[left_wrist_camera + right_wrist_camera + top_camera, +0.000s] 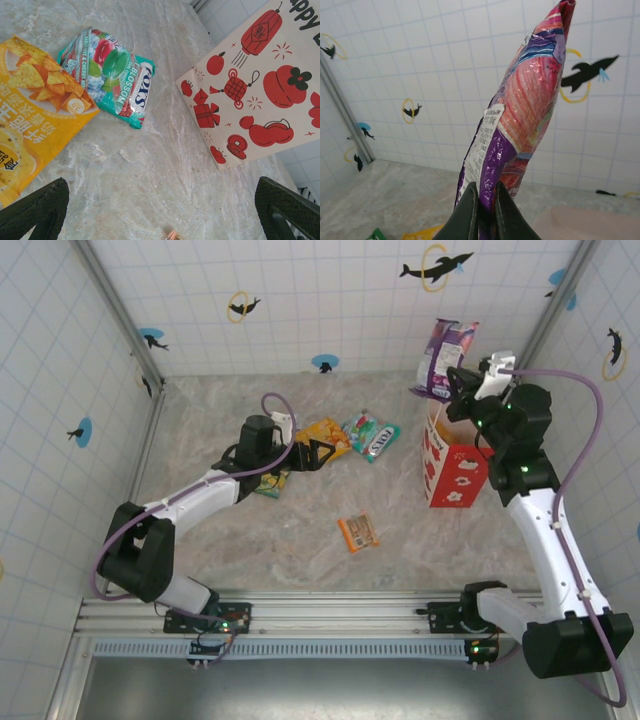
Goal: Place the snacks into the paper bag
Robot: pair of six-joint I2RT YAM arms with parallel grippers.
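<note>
Right wrist: purple packet [520,125] upright

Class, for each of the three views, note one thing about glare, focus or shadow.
Top external: even light, only faint shadows under the arms. Left wrist: white glare on the glossy teal packet; the left fingers sit dark and soft-edged at the bottom. Right wrist: highlights glint along the purple packet; the right fingers near the lens are blurred.
</note>
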